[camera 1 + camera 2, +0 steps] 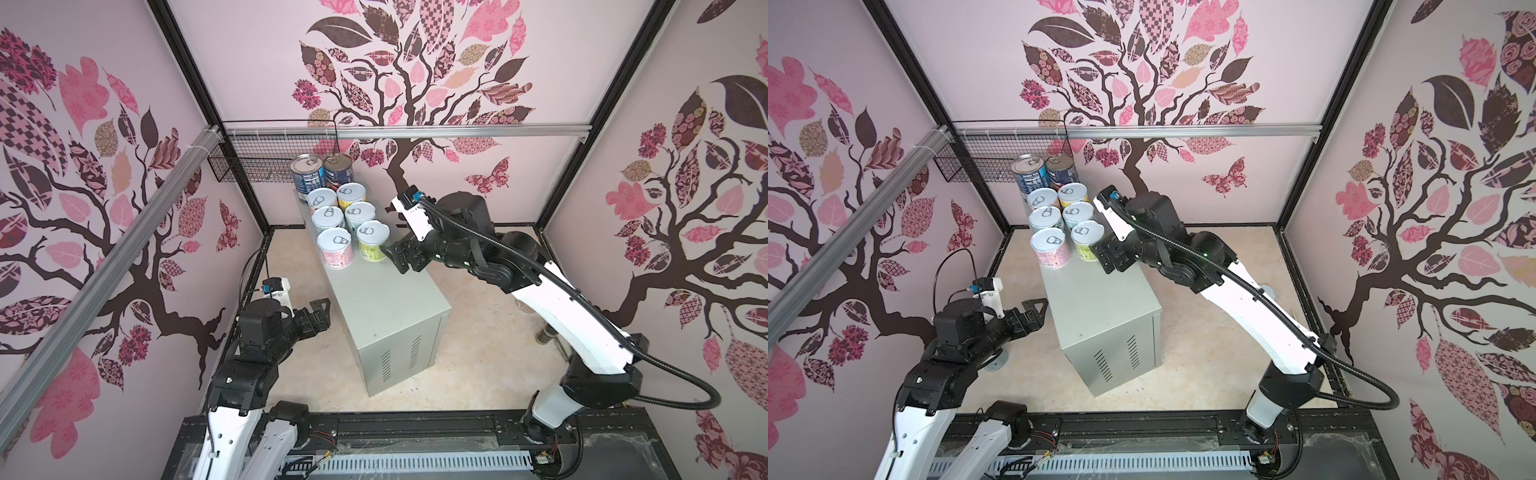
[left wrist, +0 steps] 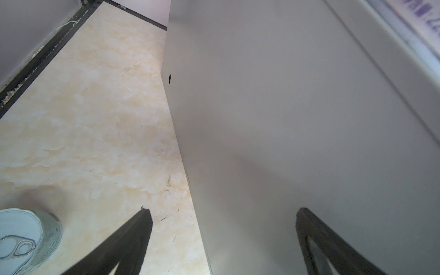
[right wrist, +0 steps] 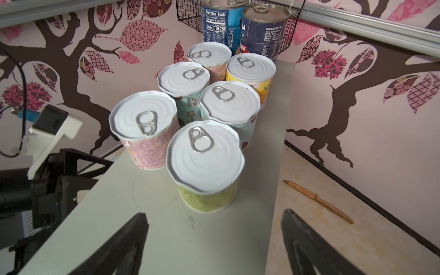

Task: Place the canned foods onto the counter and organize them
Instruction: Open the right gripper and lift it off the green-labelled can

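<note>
Cans (image 1: 328, 215) sit 8 on the counter (image 1: 374, 303); right gripper (image 1: 394, 259), wide and empty in front of the green can (image 1: 372, 245), should retreat straight without nudging it

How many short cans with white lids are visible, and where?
7. Six on the counter, in pairs: pink can and green can nearest, teal can and pale can behind, rear pink can and yellow can last. One floor can beside the counter. Others may be hidden.

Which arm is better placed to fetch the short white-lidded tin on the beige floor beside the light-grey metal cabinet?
Probably left: the left gripper hangs open, low beside the cabinet, that tin in its wrist view; the right gripper is by the yellow-green can on top.
</note>
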